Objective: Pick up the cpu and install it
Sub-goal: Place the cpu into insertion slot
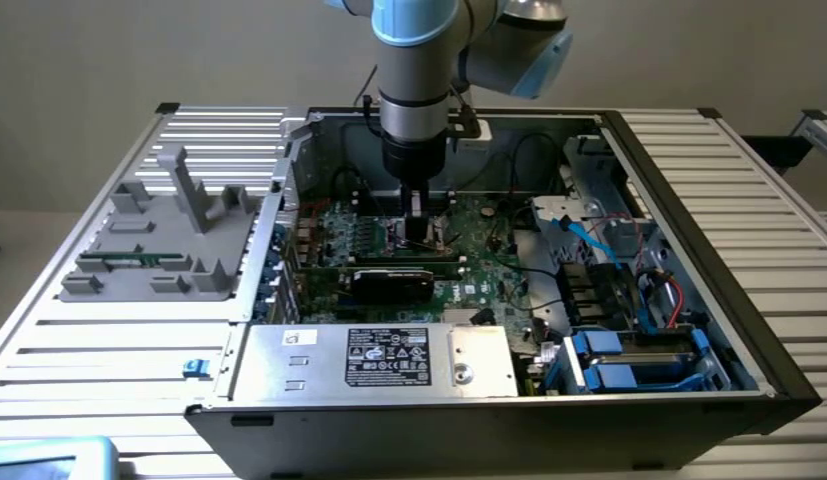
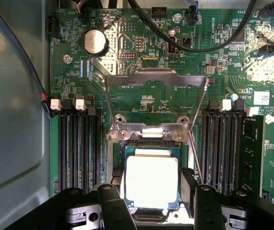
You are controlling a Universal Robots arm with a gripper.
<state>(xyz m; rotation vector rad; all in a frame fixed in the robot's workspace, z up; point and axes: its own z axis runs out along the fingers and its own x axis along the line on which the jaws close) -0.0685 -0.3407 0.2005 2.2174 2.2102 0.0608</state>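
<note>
Down inside the open computer case [image 1: 660, 190], which stands on the slatted counter [image 1: 773, 210], we see the arm's gripper [image 1: 421, 232] hanging low over the green motherboard [image 1: 493, 275]. In the wrist view the gripper [image 2: 153, 201] has its two black fingers [image 2: 113, 203] set against opposite sides of the cpu [image 2: 152, 178], pinching it between them. The cpu lies flat, silver top up, at the processor socket, just beside the hinge of the load plate [image 2: 156, 79], which stands swung open. We cannot tell whether the chip is fully seated. Memory slots [image 2: 79, 143] flank the socket on both sides. A black card [image 1: 393, 282] sits just near of the gripper, and a grey fixture [image 1: 160, 245] rests on the counter at the exterior view's left.
</note>
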